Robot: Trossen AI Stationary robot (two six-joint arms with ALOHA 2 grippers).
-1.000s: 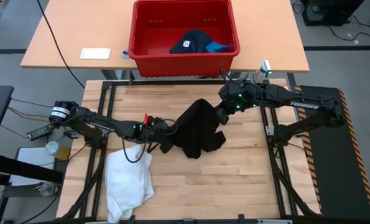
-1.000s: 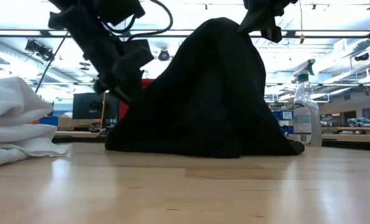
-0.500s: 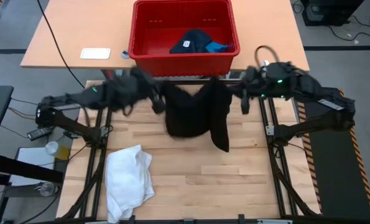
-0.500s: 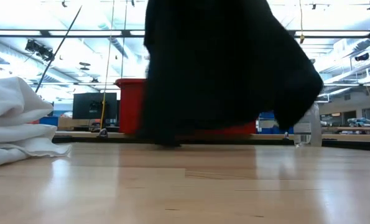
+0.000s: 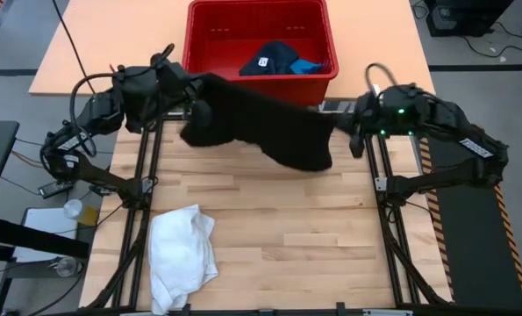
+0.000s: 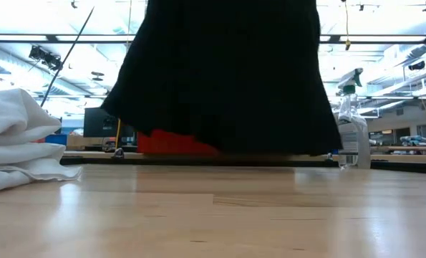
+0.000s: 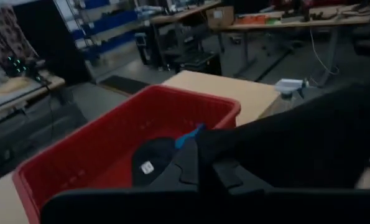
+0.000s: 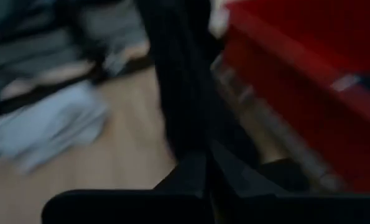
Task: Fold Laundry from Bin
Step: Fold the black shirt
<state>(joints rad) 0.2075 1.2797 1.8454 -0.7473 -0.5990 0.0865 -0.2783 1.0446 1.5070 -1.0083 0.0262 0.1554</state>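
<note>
- Left gripper (image 5: 196,95): near the far left corner of the bench, raised, fingers clamped on one end of the black garment (image 5: 261,130).
- Right gripper (image 5: 348,130): at the far right edge of the bench, raised, fingers clamped on the opposite end of the same garment.
- Black garment: stretched between the two grippers along the far edge of the bench, hanging as a broad dark sheet; lower hem clear of the bench top in the low view (image 6: 227,79), not yet laid flat.
- Bin (image 5: 199,61): red tub on the separate table beyond the far edge of the bench, just behind the stretched garment.
- Dark navy garment with white tag (image 5: 269,60): bunched inside the bin, toward its right end; not yet taken out.
- Small bright blue garment (image 5: 310,66): inside the bin, touching the navy one on its right side; partly hidden.
- White garment (image 5: 182,254): on the bench near the front left corner, lying loosely bundled; neatness of any fold cannot be told.
- Spray bottle (image 6: 350,122): standing at the far right corner of the bench.
- Progress, as a judgement: roughly midway. White piece out and set aside, black piece spread for laying down and folding, two pieces left in the bin.
</note>
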